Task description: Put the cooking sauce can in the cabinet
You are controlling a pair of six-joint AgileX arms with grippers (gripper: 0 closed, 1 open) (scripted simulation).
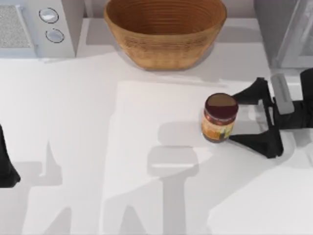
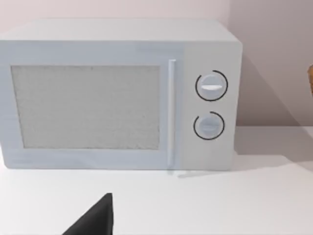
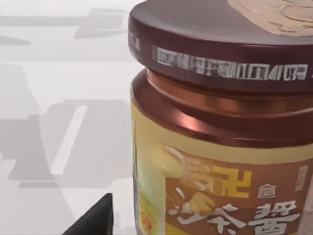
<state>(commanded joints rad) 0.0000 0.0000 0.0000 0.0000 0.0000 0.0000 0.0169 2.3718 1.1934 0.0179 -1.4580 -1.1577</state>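
The cooking sauce can stands upright on the white table, right of centre, with a dark maroon lid and an orange-yellow label. My right gripper is open just to the can's right, one black finger on each side of it, the tips level with the can's right edge and not closed on it. The right wrist view has the can very close, with one dark fingertip beside it. The grey cabinet with its pale door panel is at the back right. My left arm is parked at the table's left edge.
A large woven basket sits at the back centre. A white microwave with two round knobs is at the back left, and the left wrist view faces its front. Open tabletop lies left of the can.
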